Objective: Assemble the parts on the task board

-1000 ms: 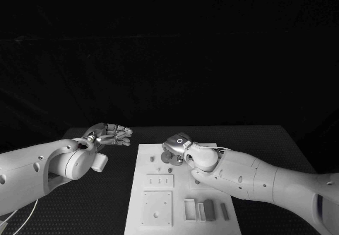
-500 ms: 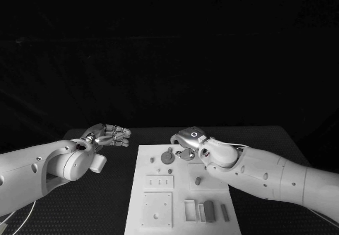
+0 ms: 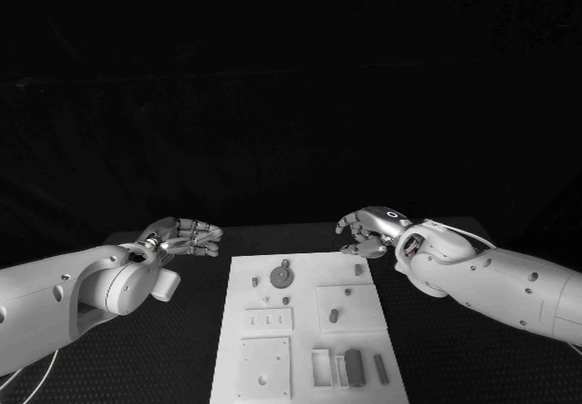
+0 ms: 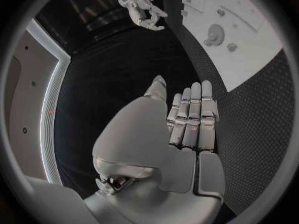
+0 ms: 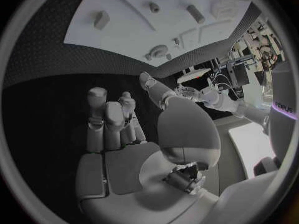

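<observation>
Task board (image 3: 304,337), the white plate, is lying in the middle of the black table (image 3: 182,353), running from near to far between the two arms.

On the left, the left hand (image 3: 182,236) is hovering over the table just off the board's far left corner. Its fingers (image 4: 190,117) are lying straight and side by side, slightly curled at the tips in the head view, and they are holding nothing. The hand is sitting clear of the board, not touching it.

The board itself is carrying raised square and rectangular blocks and several small grey parts. A round disc part (image 3: 282,275) is lying near its far edge, with small pegs (image 3: 255,281) just beside it on the left. A slanted peg (image 3: 334,316) is standing in the square block on the right half. Bar parts (image 3: 354,367) are lying flat in the near right corner.

On the right, the right hand (image 3: 373,231) is hanging above the table beyond the board's far right corner, fingers loosely curled and apart, gripping nothing. It is well clear of the disc and of every other part.
</observation>
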